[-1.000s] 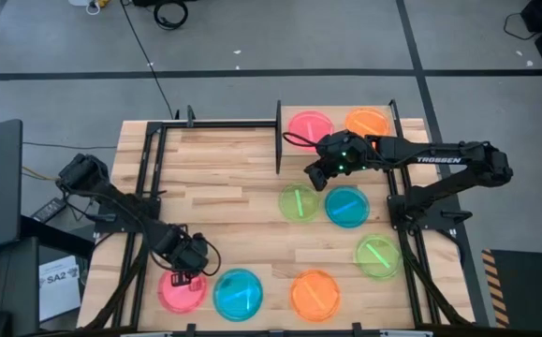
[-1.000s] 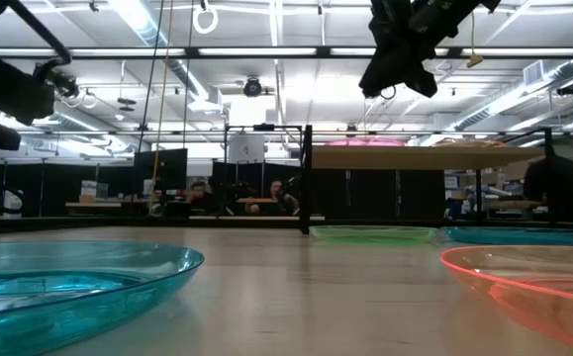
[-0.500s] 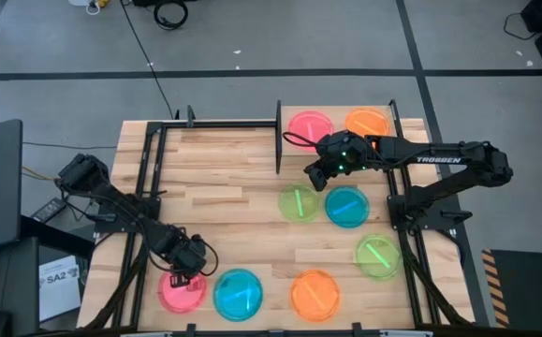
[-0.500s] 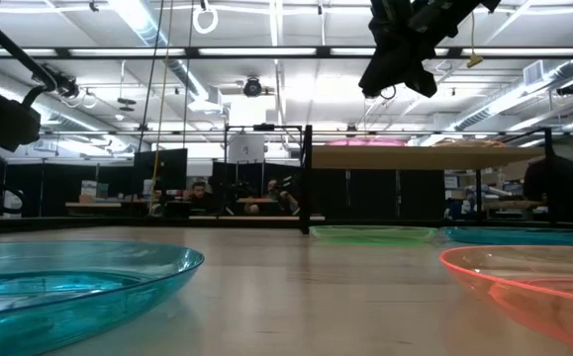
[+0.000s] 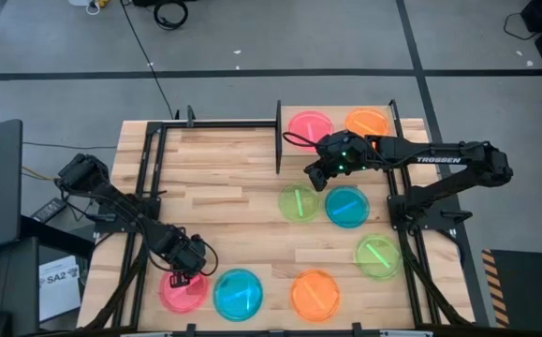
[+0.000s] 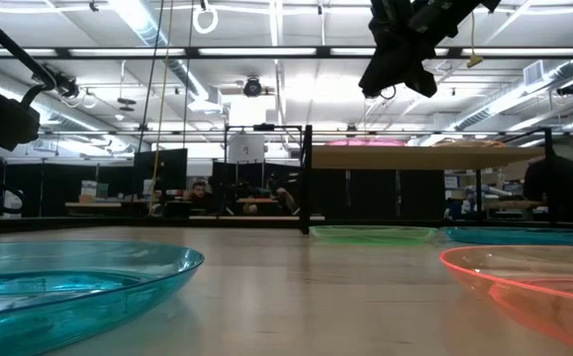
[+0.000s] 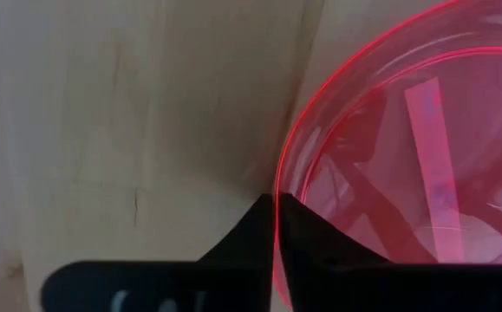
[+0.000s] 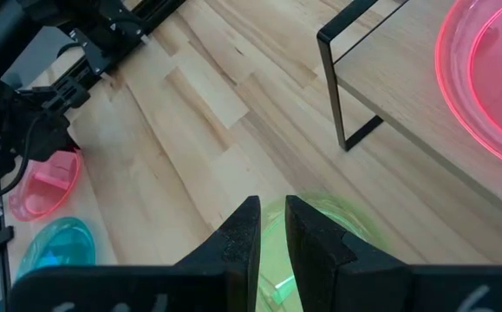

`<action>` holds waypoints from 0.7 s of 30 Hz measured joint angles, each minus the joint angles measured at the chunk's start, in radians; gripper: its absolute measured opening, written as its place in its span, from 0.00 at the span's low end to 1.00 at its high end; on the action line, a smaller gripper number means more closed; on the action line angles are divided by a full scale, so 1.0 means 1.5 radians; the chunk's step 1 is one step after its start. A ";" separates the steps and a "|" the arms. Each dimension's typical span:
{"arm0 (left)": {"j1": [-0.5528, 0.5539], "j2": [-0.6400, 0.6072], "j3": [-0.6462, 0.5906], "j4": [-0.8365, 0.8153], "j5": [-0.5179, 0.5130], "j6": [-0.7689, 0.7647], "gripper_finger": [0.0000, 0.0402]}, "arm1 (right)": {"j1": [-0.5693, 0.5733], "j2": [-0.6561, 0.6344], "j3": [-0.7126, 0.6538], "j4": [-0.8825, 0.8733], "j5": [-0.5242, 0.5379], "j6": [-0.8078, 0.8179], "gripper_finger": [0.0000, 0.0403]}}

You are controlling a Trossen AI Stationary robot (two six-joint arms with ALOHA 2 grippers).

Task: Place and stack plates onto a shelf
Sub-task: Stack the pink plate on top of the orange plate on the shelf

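A pink plate (image 5: 182, 292) (image 7: 407, 165) lies near the table's near left corner, and my left gripper (image 5: 185, 269) (image 7: 276, 217) points down at its far rim, shut on it. The shelf (image 5: 338, 110) (image 8: 407, 78) stands at the far right and carries a pink plate (image 5: 310, 124) and an orange plate (image 5: 367, 122). My right gripper (image 5: 315, 176) (image 8: 271, 227) hangs in the air in front of the shelf, above a green plate (image 5: 298, 203). Its fingers stand a narrow gap apart with nothing between them. My left gripper pinches the pink plate's rim (image 7: 278, 184) between its two fingers, one finger inside the plate and one outside. The fingers come from above, pointing down. The plate lies flat on the table.
Loose on the table lie a blue plate (image 5: 346, 207), a green plate (image 5: 377, 255), an orange plate (image 5: 314, 295) and a blue plate (image 5: 239, 294) right beside the held one. A bare black metal frame (image 5: 149, 187) stands along the left. People sit in the room beyond (image 6: 202, 193).
My left arm has sunk a little toward the pink plate; the plate has stayed where it was.
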 joint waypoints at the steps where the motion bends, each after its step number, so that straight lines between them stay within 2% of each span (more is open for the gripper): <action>1: 0.000 0.000 0.000 -0.001 0.001 0.000 0.03 | 0.000 0.000 0.000 0.000 0.000 0.000 0.16; 21: 0.000 -0.013 -0.001 -0.019 0.071 0.018 0.02 | 0.000 0.000 0.000 0.000 0.000 0.000 0.16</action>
